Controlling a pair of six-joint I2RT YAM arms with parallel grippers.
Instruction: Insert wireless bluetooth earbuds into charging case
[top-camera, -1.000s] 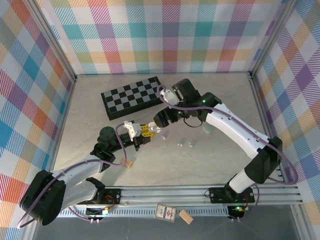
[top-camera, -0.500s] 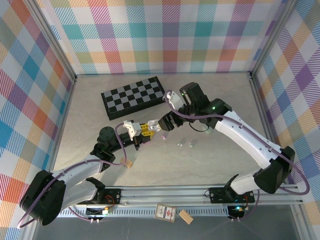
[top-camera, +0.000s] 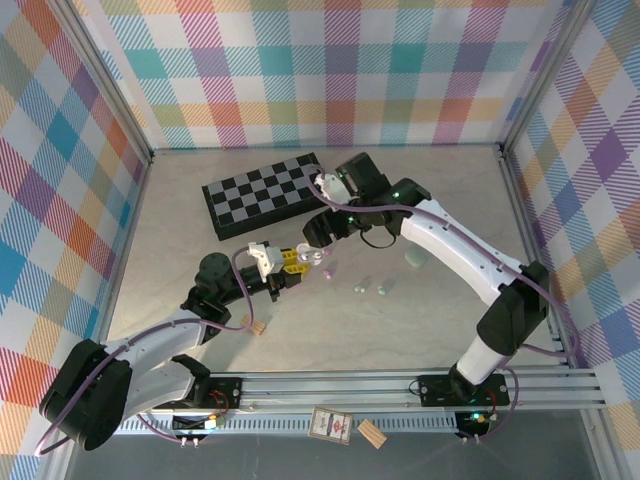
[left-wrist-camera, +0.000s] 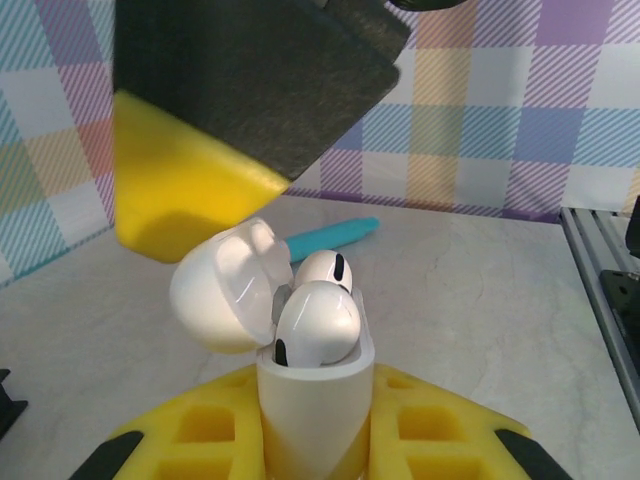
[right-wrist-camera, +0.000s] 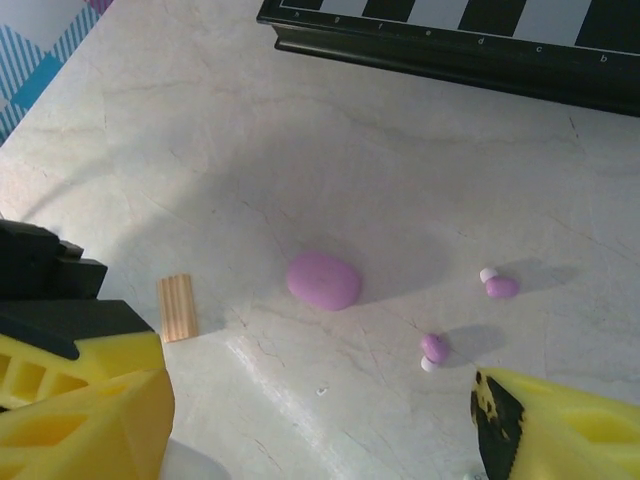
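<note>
Left gripper (left-wrist-camera: 315, 445) clenched on a glossy white pebble-shaped plastic charging case (left-wrist-camera: 312, 400), held upright with the lid swung open, presumably to present the sockets; two white stemmed plastic earbuds (left-wrist-camera: 318, 318) sit in its mouth, proud of the rim; stems hidden, so seating depth unclear; case base cut off; right gripper (right-wrist-camera: 320, 425) released, jaws wide and empty, just above the case, likely to press them home; small purple buds (right-wrist-camera: 498, 286) lie loose beyond its fingers.

Glossy smooth white plastic charging case (left-wrist-camera: 312, 415)
</note>
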